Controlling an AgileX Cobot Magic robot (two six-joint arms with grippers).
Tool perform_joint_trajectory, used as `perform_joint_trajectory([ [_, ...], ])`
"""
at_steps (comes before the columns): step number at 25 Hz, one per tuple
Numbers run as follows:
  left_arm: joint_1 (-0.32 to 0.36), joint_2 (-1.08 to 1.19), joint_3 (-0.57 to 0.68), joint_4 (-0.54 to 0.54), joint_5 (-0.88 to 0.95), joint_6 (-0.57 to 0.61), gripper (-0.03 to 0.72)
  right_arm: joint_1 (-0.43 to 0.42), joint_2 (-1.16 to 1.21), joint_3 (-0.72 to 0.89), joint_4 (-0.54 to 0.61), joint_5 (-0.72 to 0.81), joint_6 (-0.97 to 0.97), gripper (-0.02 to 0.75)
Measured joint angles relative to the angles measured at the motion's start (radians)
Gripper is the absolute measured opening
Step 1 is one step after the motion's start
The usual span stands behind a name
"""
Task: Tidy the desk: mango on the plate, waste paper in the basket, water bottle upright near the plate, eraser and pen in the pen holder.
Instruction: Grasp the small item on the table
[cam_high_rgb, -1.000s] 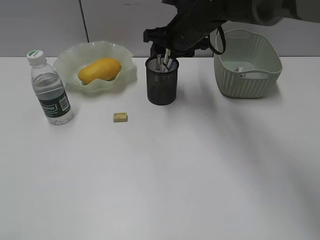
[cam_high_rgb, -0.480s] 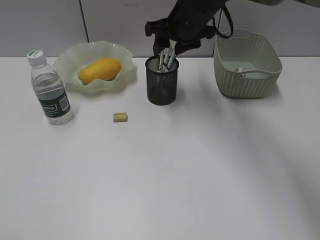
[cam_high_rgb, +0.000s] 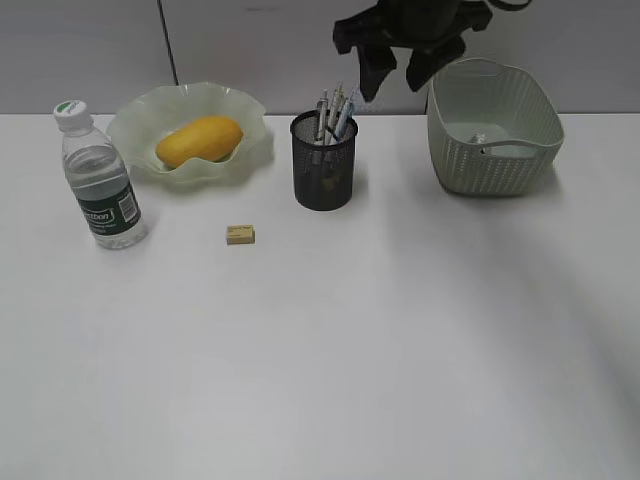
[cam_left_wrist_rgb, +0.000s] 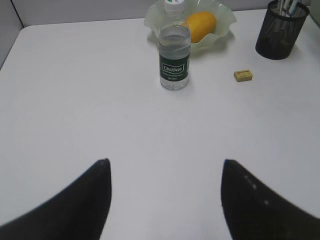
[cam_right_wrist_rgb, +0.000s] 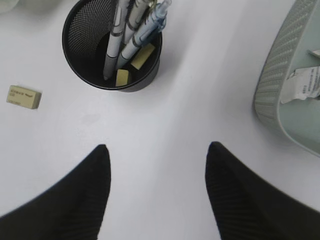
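Observation:
The mango (cam_high_rgb: 200, 140) lies in the plate (cam_high_rgb: 130, 115) at the back left. The water bottle (cam_high_rgb: 100, 180) stands upright to the left of the plate. One eraser (cam_high_rgb: 240, 234) lies on the desk (cam_high_rgb: 400, 350) in front of the pen holder (cam_high_rgb: 323, 165), which holds several pens (cam_high_rgb: 335, 108) and two erasers (cam_right_wrist_rgb: 142, 56). Waste paper (cam_high_rgb: 480, 138) lies in the basket (cam_high_rgb: 495, 130). My right gripper (cam_high_rgb: 395, 85) hangs open and empty, high between holder and basket. My left gripper (cam_left_wrist_rgb: 165, 162) is open over bare desk, well short of the bottle (cam_left_wrist_rgb: 174, 57).
In the right wrist view the pen holder (cam_right_wrist_rgb: 112, 45) is at upper left, the loose eraser (cam_right_wrist_rgb: 23, 97) at far left and the basket (cam_right_wrist_rgb: 280, 85) at the right edge. A grey wall runs behind the desk.
My right gripper has lifted from over the pen holder and moved right and up, leaving the pens standing in the holder. Nothing else has moved.

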Motion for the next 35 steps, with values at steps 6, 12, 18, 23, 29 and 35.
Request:
perform_joint_trajectory([
  [6, 0.000, 0.000, 0.000, 0.000, 0.000, 0.000, 0.520, 0.000, -0.101, 0.062, -0.008, 0.003, 0.000, 0.479],
  [12, 0.000, 0.000, 0.000, 0.000, 0.000, 0.000, 0.519, 0.000, -0.283, 0.248, -0.009, 0.003, 0.000, 0.479],
  [18, 0.000, 0.000, 0.000, 0.000, 0.000, 0.000, 0.519, 0.005, -0.524, 0.560, -0.002, 0.003, -0.001, 0.478],
  [23, 0.000, 0.000, 0.000, 0.001, 0.000, 0.000, 0.519, 0.008, -0.735, 0.857, 0.001, -0.041, -0.001, 0.478],
  [29, 0.000, 0.000, 0.000, 0.001, 0.000, 0.000, 0.519, 0.008, -0.990, 1.134, 0.002, -0.103, -0.001, 0.478],
  [35, 0.000, 0.000, 0.000, 0.001, 0.000, 0.000, 0.519, 0.008, -1.292, 1.314, 0.003, -0.142, -0.001, 0.478],
])
